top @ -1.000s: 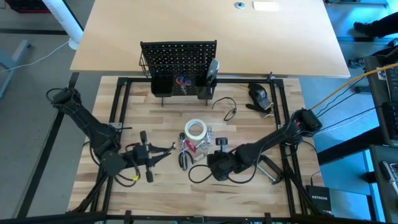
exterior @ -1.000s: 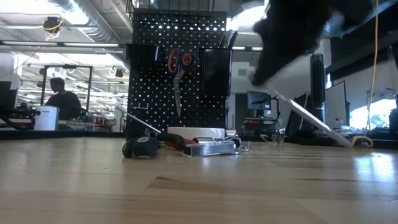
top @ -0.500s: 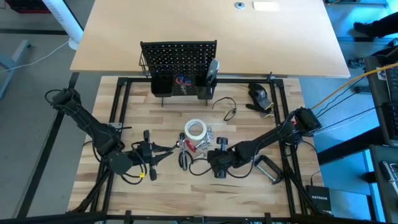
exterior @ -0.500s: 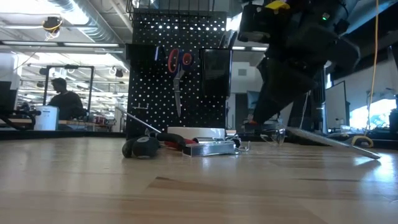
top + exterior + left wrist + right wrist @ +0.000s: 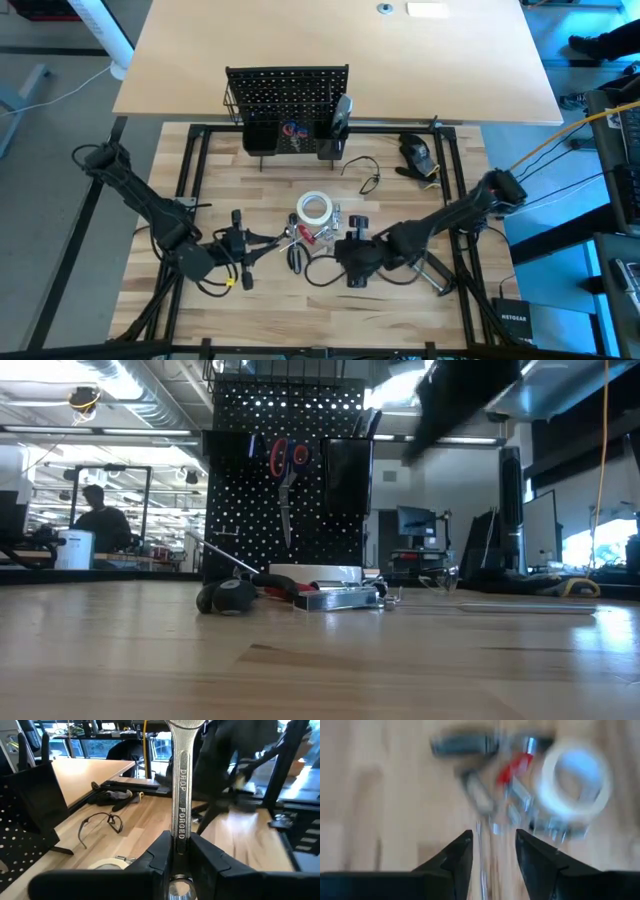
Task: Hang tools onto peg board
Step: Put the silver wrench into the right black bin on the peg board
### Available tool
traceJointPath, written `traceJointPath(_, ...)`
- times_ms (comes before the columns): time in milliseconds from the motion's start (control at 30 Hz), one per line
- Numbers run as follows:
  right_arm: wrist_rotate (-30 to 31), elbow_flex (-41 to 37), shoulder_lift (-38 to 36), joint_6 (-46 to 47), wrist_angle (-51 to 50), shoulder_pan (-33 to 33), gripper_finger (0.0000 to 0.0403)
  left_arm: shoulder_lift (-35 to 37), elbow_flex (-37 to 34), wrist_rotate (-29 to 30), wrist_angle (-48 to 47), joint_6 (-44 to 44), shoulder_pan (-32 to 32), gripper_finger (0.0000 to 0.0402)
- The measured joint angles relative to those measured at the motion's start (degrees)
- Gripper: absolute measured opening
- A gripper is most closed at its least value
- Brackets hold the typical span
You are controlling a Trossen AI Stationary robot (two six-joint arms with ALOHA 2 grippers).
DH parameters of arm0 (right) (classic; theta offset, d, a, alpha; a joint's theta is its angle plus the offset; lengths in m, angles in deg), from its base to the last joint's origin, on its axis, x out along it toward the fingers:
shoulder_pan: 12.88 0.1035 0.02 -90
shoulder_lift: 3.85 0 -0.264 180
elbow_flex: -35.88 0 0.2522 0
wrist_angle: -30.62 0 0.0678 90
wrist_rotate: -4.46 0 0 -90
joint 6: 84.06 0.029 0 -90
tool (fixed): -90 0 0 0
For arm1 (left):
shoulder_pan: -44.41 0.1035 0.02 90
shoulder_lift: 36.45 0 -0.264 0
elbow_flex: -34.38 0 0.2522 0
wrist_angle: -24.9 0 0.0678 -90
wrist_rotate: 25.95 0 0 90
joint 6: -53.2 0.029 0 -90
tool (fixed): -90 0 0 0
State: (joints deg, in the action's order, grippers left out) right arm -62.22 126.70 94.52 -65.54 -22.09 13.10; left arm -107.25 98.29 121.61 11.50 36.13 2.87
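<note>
when you look straight down from above, the peg board (image 5: 287,92) stands at the back of the wooden table (image 5: 250,195), and everything else lies on the near side of it. red-handled scissors (image 5: 293,130) hang on the board. the white tape roll (image 5: 314,209) lies flat a good way in front of the board, and a little pile of tools (image 5: 318,235) sits just past it, further from the board. the left gripper (image 5: 262,243) is on the left side of that pile and points toward it. it holds a wrench (image 5: 275,238) that stands upright. the right gripper (image 5: 352,232) is just beside the pile on the other side. a black device (image 5: 417,153) lies near the board's right end.

from table height, the peg board (image 5: 287,475) stands straight up, and the scissors (image 5: 288,485) hang on it with the red handles up and the blades pointing down. the tape roll (image 5: 315,573) and a silver level (image 5: 336,598) lie in front of the board's foot.

in the left wrist view, the two dark fingers (image 5: 160,852) are pressed on the silver wrench (image 5: 180,795), which sticks straight up from the claw. safety glasses (image 5: 100,824) lie on the table beyond.

in the right wrist view, the right claw's fingers (image 5: 459,856) are spread apart with nothing between them. the tape roll (image 5: 576,782) and the blurry tool pile lie ahead.
</note>
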Motion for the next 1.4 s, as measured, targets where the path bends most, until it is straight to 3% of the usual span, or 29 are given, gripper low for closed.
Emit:
traceJointPath(67, 6.2, -0.9, -1.4, -4.8, 9.7, 1.2, 0.0149, -0.9, 0.0, 0.0, 0.4, 1.1, 0.4, 0.0044)
traceJointPath(167, 13.8, -6.0, -1.9, -15.3, 34.1, 2.2, 0.0149, -2.9, 0.0, 0.3, 1.2, 2.1, 1.2, 0.0044)
traceJointPath(267, 12.6, -11.4, -1.7, -24.1, 57.1, 1.5, 0.0150, -4.7, 0.0, 0.6, 2.6, 2.8, 2.1, 0.0044)
traceJointPath(367, 11.0, -14.8, -1.8, -24.6, 74.6, 0.2, 0.0150, -5.9, 0.0, 2.7, 2.6, 2.5, 2.7, 0.0044)
traceJointPath(433, 11.0, -16.1, -1.8, -22.9, 81.1, -0.3, 0.0150, -6.6, 0.0, 5.2, 2.9, 2.3, 3.0, 0.0044)
traceJointPath(633, 11.6, -16.3, -1.8, -15.7, 83.7, -1.8, 0.0150, -10.1, 0.0, 8.5, 7.8, 4.6, 4.0, 0.0044)
traceJointPath(867, 15.7, -16.3, -1.0, -14.3, 84.8, -2.5, 0.0150, -13.4, 0.0, 11.2, 12.7, 5.4, 4.9, 0.0044)
traceJointPath(1233, 13.6, -16.3, -0.4, -10.9, 85.9, -4.9, 0.0149, -13.4, 0.0, 11.3, 12.8, 5.1, 5.5, 0.0044)
traceJointPath(1400, 11.7, -16.2, 0.3, -9.7, 85.9, -5.9, 0.0114, -13.4, 0.0, 11.3, 12.6, 5.0, 5.5, 0.0044)
